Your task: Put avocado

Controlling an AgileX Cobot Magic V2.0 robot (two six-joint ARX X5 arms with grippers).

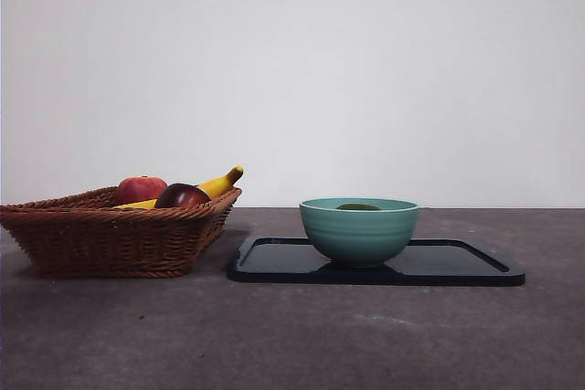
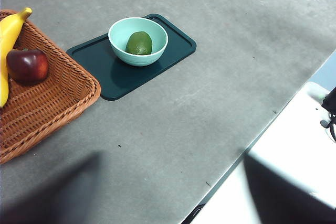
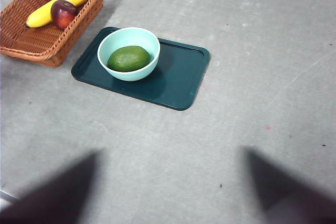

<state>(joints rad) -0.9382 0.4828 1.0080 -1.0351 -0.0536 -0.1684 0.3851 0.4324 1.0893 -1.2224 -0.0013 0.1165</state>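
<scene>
The avocado (image 3: pixel 128 59), dark green and oval, lies inside a pale teal bowl (image 3: pixel 152 45) that stands on a dark tray (image 3: pixel 178 80). In the front view only its top (image 1: pixel 358 206) peeks over the bowl (image 1: pixel 359 235). The left wrist view shows the avocado (image 2: pixel 139 43) in the same bowl (image 2: pixel 123 30). My left gripper (image 2: pixel 170 195) and my right gripper (image 3: pixel 170 187) both hover high above the table, far from the bowl, open and empty. Neither arm appears in the front view.
A wicker basket (image 1: pixel 110 239) stands left of the tray (image 1: pixel 457 267), holding a red apple (image 1: pixel 140 189), a dark maroon fruit (image 1: pixel 182 195) and a banana (image 1: pixel 219 184). The table's edge (image 2: pixel 247 150) runs near my left gripper.
</scene>
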